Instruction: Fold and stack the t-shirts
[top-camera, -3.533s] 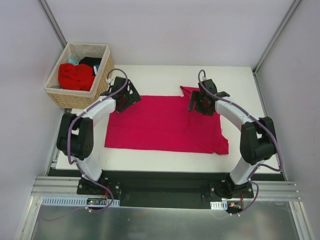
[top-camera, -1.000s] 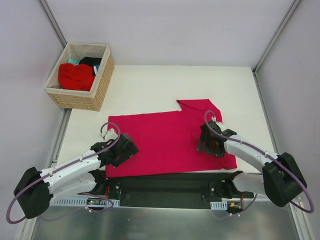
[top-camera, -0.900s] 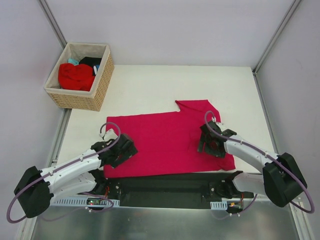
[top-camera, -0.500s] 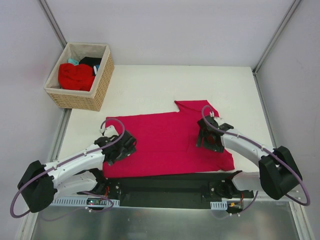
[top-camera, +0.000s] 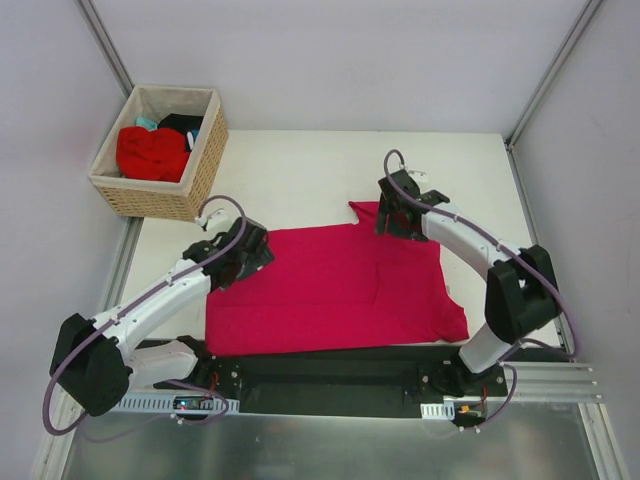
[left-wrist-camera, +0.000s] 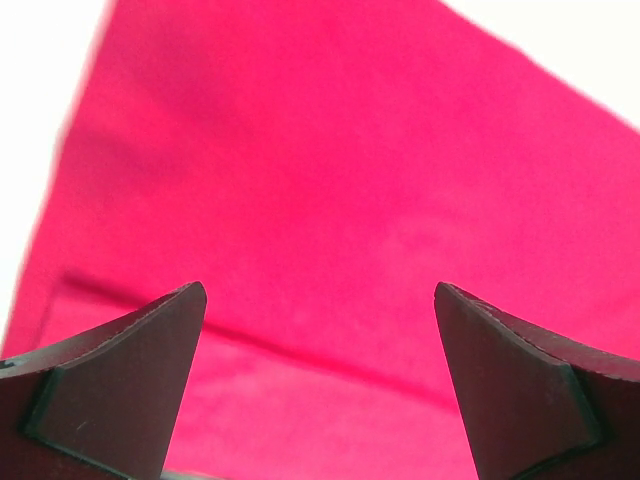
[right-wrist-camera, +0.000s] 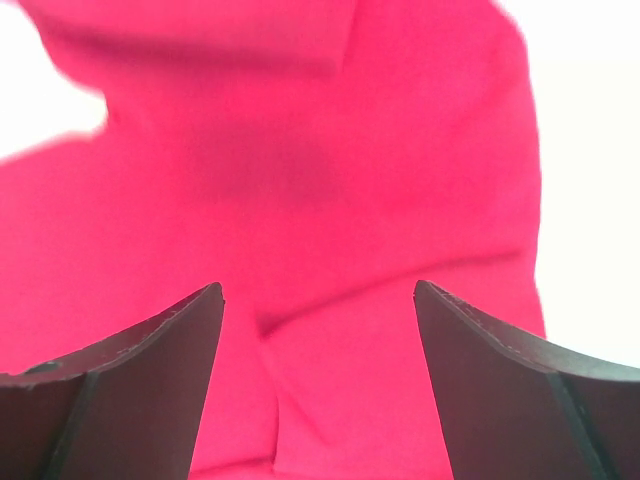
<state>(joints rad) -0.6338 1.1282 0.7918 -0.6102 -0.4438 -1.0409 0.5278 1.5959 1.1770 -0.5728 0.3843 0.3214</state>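
Note:
A large crimson-pink t-shirt (top-camera: 330, 290) lies spread flat on the white table (top-camera: 300, 170), its lower hem at the left and one sleeve sticking out at the far right. My left gripper (top-camera: 247, 254) hovers open over the shirt's far left corner. In the left wrist view the gripper (left-wrist-camera: 318, 300) has only pink cloth (left-wrist-camera: 330, 180) with a seam below it. My right gripper (top-camera: 398, 214) hovers open over the far right sleeve. In the right wrist view it (right-wrist-camera: 317, 290) holds nothing, and creased cloth (right-wrist-camera: 300, 200) lies beneath.
A woven wicker basket (top-camera: 150, 200) stands off the table's far left corner. It holds a bright red t-shirt (top-camera: 152, 152), a black one (top-camera: 182, 124) and a bit of teal cloth (top-camera: 147, 123). Grey walls close in the sides.
Earlier the shirt was drawn toward the near edge. Over the last second both open grippers have moved away from the near edge to the shirt's far corners. The shirt has stayed still.

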